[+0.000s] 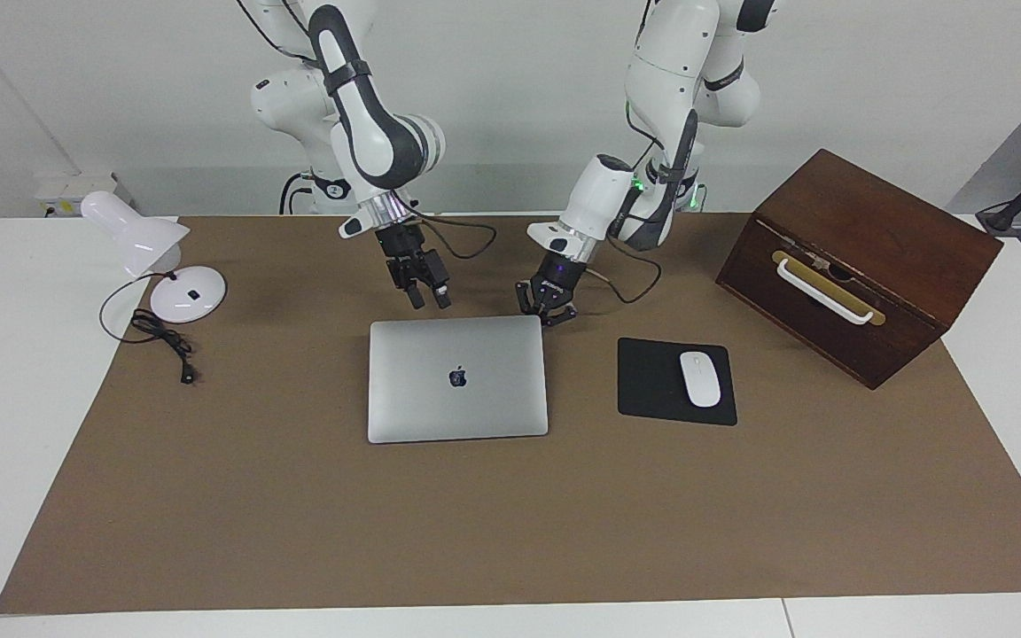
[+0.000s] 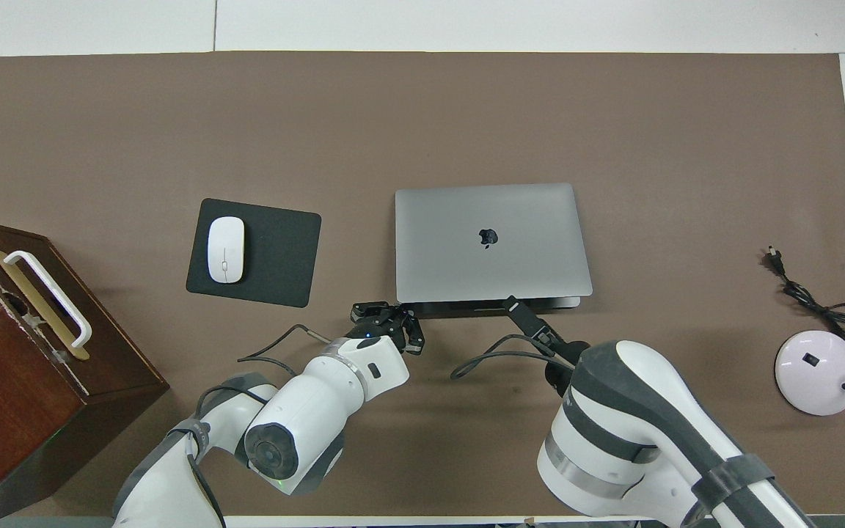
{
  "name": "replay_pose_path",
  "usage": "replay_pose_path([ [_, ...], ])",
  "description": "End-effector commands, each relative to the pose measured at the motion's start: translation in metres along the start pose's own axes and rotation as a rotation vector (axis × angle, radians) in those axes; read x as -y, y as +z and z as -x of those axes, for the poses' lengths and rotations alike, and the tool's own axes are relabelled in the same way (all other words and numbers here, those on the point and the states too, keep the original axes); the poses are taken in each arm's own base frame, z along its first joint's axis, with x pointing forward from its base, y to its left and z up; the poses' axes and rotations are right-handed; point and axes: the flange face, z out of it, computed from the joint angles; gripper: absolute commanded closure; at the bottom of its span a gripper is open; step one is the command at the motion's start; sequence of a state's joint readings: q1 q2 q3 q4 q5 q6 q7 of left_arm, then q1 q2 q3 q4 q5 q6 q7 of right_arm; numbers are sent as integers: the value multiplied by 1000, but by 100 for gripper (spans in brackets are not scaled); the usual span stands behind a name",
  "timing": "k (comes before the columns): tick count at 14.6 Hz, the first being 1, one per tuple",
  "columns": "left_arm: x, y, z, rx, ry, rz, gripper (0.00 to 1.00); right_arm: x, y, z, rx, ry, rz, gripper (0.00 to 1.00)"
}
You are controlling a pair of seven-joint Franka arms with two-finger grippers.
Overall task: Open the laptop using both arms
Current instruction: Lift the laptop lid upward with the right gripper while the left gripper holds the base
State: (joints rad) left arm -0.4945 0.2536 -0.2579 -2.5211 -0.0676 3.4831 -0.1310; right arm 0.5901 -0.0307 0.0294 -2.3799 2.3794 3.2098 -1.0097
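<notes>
The silver-grey laptop (image 1: 457,379) (image 2: 492,242) lies partly open on the brown mat, apple logo up. My left gripper (image 1: 549,315) (image 2: 395,320) is shut and down low, its tips at the laptop's corner nearest the robots, toward the left arm's end. Nothing is in its grip. My right gripper (image 1: 428,300) (image 2: 513,303) hangs just over the laptop's edge nearest the robots, about midway along it. Its two fingers stand wide apart, and nothing is held between them.
A black mouse pad (image 1: 652,383) with a white mouse (image 1: 700,378) lies beside the laptop toward the left arm's end. A brown wooden box (image 1: 856,261) with a white handle stands past it. A white desk lamp (image 1: 160,257) and its cord sit at the right arm's end.
</notes>
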Motion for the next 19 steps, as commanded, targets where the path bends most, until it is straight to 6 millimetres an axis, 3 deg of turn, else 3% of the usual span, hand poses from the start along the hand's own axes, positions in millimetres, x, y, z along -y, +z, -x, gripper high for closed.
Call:
replay_pose_path([
  [1, 5, 10, -2, -9, 31, 0, 100, 11, 14, -11, -10, -11, -17, 0],
  [8, 9, 13, 1, 1, 73, -4, 100, 21, 22, -28, -32, -35, -24, 0],
  [19, 12, 15, 3, 5, 76, -8, 100, 57, 30, -37, -47, -38, -85, 0],
])
